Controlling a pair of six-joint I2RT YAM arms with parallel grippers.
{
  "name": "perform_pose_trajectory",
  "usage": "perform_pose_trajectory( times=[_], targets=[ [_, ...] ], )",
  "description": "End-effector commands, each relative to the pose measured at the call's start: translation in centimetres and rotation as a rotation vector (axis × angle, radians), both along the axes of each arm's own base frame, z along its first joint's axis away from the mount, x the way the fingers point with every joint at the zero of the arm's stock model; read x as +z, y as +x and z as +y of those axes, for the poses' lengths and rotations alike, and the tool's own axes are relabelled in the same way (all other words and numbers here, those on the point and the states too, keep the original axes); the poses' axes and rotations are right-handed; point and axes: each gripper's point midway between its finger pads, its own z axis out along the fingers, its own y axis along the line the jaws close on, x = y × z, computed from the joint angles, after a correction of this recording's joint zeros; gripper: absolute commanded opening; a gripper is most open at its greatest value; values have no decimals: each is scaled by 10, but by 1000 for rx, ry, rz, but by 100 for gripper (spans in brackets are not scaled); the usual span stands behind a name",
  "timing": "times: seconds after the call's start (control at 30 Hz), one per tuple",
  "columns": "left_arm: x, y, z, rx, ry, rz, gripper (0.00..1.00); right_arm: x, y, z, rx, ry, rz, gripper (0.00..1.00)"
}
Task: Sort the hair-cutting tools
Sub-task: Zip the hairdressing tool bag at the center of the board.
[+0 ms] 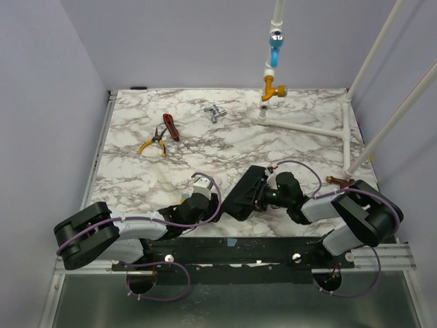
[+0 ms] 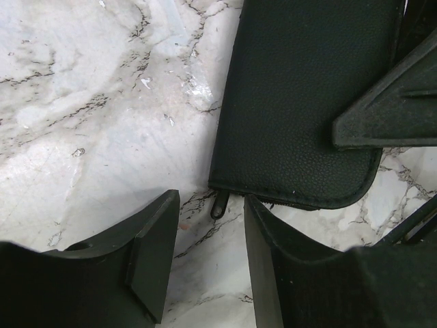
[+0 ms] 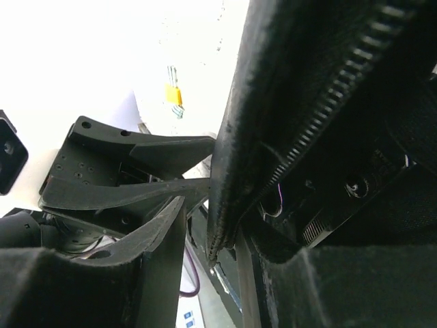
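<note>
A black zippered pouch (image 1: 240, 195) lies on the marble table (image 1: 205, 157) near the front, between both arms. My left gripper (image 2: 212, 236) stands open just before the pouch's (image 2: 300, 102) near edge, its zipper pull (image 2: 220, 203) at the tips and only marble between the fingers. My right gripper (image 3: 212, 253) has its jaws apart around the pouch's raised zipper edge (image 3: 229, 191). That edge rests by the right finger, with a gap to the left finger. A small silver metal pipe fitting lies at the far centre.
Yellow-handled pliers (image 1: 153, 144) and a red-handled tool (image 1: 171, 126) lie far left. A white pipe frame (image 1: 307, 128) with blue and orange fittings (image 1: 274, 68) stands at the back right. The other arm's black finger (image 2: 389, 109) reaches over the pouch.
</note>
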Motion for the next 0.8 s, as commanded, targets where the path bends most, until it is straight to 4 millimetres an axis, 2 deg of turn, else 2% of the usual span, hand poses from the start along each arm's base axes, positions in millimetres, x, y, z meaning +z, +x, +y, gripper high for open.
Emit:
perform_pose_trajectory(
  times=[0.0, 0.27, 0.47, 0.6, 0.77],
  targets=[
    [-6, -3, 4, 0, 12, 18, 45, 0, -12, 8, 86, 24, 33, 35],
    [-1, -4, 14, 39, -28, 3, 47, 4, -13, 9, 60, 83, 61, 1],
    [24, -10, 16, 13, -165, -69, 52, 27, -11, 9, 16, 197, 29, 1],
    [32, -10, 16, -2, -189, -100, 52, 31, -12, 10, 26, 224, 28, 1],
    [38, -13, 2, -76, -192, -116, 50, 36, -15, 12, 42, 255, 28, 1]
  ],
)
